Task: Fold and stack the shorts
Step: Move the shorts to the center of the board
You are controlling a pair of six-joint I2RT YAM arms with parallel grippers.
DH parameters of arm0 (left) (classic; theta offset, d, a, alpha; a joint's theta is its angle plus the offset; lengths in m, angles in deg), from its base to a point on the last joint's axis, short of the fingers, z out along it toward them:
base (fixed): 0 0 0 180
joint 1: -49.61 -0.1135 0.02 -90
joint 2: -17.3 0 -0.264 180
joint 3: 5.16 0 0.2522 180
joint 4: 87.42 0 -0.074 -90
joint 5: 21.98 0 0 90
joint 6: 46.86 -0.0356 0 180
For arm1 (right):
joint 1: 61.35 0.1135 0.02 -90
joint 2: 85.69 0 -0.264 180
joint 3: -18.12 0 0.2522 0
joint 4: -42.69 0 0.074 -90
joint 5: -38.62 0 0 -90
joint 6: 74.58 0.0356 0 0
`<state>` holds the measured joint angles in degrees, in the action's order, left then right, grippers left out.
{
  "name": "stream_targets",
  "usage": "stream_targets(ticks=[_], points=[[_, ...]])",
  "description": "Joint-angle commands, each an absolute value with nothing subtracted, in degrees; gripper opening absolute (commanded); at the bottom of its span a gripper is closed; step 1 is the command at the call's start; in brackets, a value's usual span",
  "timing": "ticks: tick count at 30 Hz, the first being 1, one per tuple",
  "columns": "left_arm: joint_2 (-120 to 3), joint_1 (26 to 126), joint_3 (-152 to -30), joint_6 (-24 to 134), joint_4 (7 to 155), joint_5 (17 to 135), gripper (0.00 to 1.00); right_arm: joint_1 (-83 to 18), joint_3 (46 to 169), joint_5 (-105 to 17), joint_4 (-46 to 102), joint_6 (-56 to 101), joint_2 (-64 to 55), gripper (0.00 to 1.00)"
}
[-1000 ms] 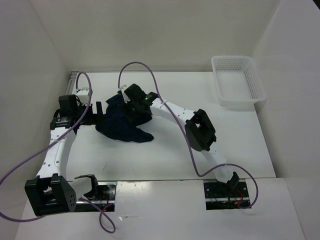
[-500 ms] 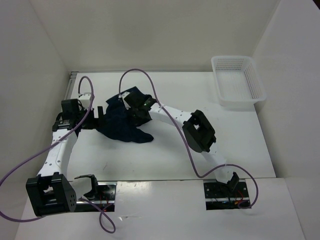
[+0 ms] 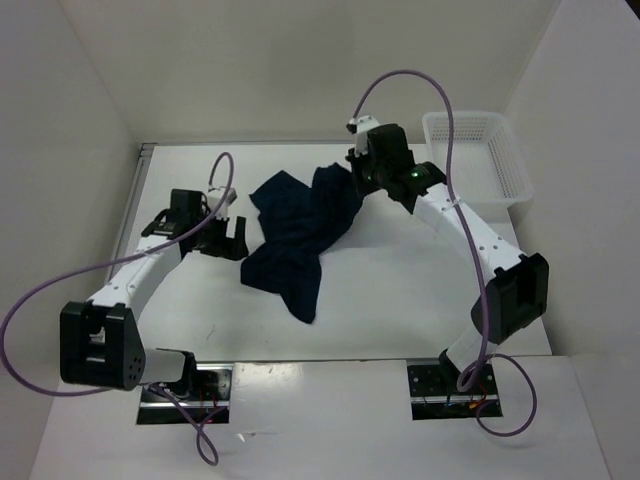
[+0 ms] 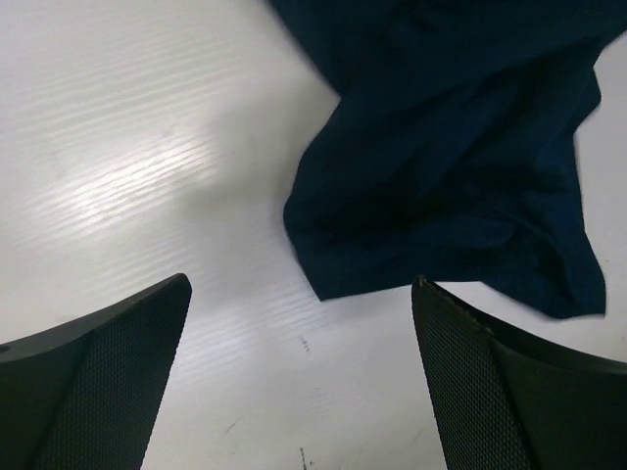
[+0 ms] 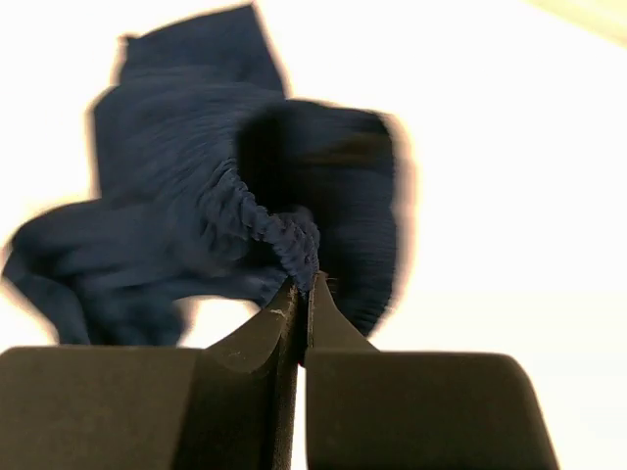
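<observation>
The dark navy shorts [image 3: 298, 235] hang stretched from upper right to lower left over the middle of the table. My right gripper [image 3: 358, 178] is shut on their gathered waistband [image 5: 284, 235], holding that end up above the table. The rest of the cloth trails down to a loose leg end [image 3: 300, 295] lying on the table. My left gripper [image 3: 232, 240] stands open just left of the shorts, low over bare table, with nothing between its fingers; a cloth corner [image 4: 431, 186] lies ahead of it.
A white mesh basket [image 3: 474, 162] stands at the back right corner, close behind the right arm's wrist. White walls enclose the table on the left, back and right. Purple cables loop over both arms.
My right gripper closed on the waistband and pulled it up and to the right, stretching out the bunched shorts. The left gripper moved right and stayed open.
</observation>
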<state>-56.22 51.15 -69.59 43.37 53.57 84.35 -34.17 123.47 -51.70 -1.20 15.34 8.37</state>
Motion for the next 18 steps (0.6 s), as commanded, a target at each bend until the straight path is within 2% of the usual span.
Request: stream_targets(ticks=[1,8,13,18], points=[[-61.2,57.0,-74.2,43.1,56.0,84.5,1.0,-30.8,115.5,-48.3,-1.8,13.7,7.1,0.0],[-71.4,69.6,-77.8,43.1,57.9,78.9,1.0,-37.4,113.6,-46.4,-0.5,13.8,6.5,0.0],[-75.2,70.8,-73.9,43.1,63.8,68.6,1.0,-38.1,111.7,-46.4,-0.5,12.8,4.7,0.0],[-78.2,70.8,-73.9,43.1,69.8,64.3,1.0,-38.1,109.9,-45.2,-0.5,12.1,4.0,0.0]])
